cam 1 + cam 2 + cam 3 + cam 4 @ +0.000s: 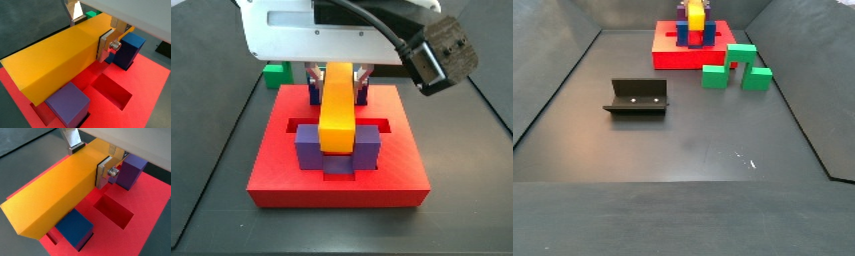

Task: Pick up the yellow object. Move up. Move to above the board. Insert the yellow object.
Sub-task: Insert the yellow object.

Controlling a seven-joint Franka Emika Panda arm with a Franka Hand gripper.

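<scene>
My gripper [90, 31] is shut on the yellow object [57, 60], a long yellow-orange bar, with one silver finger [105, 46] on each long side. It also shows in a wrist view [88, 159] on the bar [57, 193]. In a side view the gripper [337, 72] holds the bar [335, 110] level over the middle of the red board [338, 182], running between the purple upright blocks [309, 150]. I cannot tell whether the bar touches the board. In a side view the board [673, 58] is far off, with the bar [694, 12] above it.
An open rectangular slot [112, 91] lies in the board beside the bar, with blue [130, 50] and purple [67, 102] blocks near it. A green arch block [736, 68] stands right of the board. The fixture [637, 97] stands on the dark floor.
</scene>
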